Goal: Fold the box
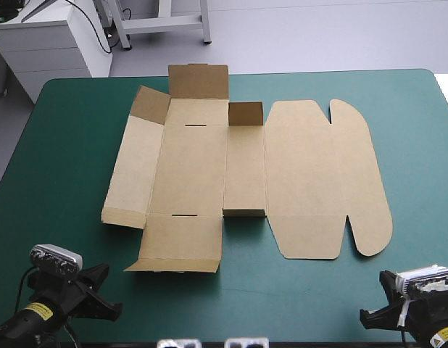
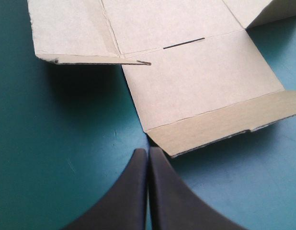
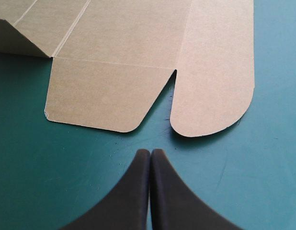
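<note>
- two grippers low at the near edge of the teal-green cover [image 1: 64, 181], well apart, neither touching anything
- left gripper [image 1: 97, 296] by the near-left corner, black fingers pressed together into one point, nothing between them
- right gripper [image 1: 372, 315] by the near-right corner, fingers likewise pressed together and holding nothing
- brown box [image 1: 191, 167] mid-table, a cut sheet mostly lying flat, spread left to right
- far flap [image 1: 198, 81] standing upright on the far side
- small flap [image 1: 246, 114] just beside it, also upright
- corner flap [image 1: 148, 106] at far left, tilted up
- near-left flap [image 1: 182, 243] flat, reaching toward the near edge
- end lip [image 2: 224, 127] of that flap bent up slightly, just ahead of the left gripper [image 2: 148, 152] in the left wrist view
- lip corner and fingertips do not touch
- lid panel [image 1: 304, 174] flat on the right part of the sheet
- rounded wing [image 1: 365, 181] at the sheet's right end, flat
- rounded tab [image 3: 100, 96] and the wing [image 3: 215, 86] ahead of the right gripper [image 3: 150, 152] in the right wrist view, with a strip of bare cover between
- notch between tab and wing roughly in line with the fingertips
</note>
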Motion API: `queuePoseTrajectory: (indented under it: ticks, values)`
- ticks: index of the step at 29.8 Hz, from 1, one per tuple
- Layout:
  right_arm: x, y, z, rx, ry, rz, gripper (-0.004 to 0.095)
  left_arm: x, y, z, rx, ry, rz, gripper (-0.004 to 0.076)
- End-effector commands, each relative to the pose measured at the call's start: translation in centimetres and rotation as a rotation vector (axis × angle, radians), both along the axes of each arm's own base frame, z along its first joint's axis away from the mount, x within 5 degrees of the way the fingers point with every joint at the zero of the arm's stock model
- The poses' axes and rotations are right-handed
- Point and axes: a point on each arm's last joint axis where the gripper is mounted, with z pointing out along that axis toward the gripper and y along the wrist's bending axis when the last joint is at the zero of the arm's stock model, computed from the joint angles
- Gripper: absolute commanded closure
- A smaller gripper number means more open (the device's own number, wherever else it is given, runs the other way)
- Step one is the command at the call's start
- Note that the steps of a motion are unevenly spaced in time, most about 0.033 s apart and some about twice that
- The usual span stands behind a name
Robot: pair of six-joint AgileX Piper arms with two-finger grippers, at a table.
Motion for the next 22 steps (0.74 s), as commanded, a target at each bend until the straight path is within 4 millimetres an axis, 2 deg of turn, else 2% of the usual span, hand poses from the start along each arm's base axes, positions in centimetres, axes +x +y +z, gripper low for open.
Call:
queuePoseTrajectory:
  ticks: [1, 5, 10, 17, 22]
  values:
    - [0.4, 0.0, 1.1, 0.005, -0.069, -0.001, 0.0928, 0.1, -0.2, 2.9, -0.049, -0.1, 0.009, 0.0732]
    - [0.4, 0.0, 1.1, 0.005, -0.069, -0.001, 0.0928, 0.6, -0.2, 6.2, -0.079, -0.134, 0.022, 0.0732]
    - [0.4, 0.0, 1.1, 0.005, -0.069, -0.001, 0.0928, 2.4, -0.4, 9.9, -0.073, -0.108, 0.004, 0.0732]
    - [0.4, 0.0, 1.1, 0.005, -0.069, -0.001, 0.0928, 7.8, -0.8, 12.8, -0.069, -0.037, 0.006, 0.0732]
    - [0.4, 0.0, 1.1, 0.005, -0.069, -0.001, 0.0928, 12.5, -1.1, 12.8, -0.075, 0.048, 0.02, 0.0732]
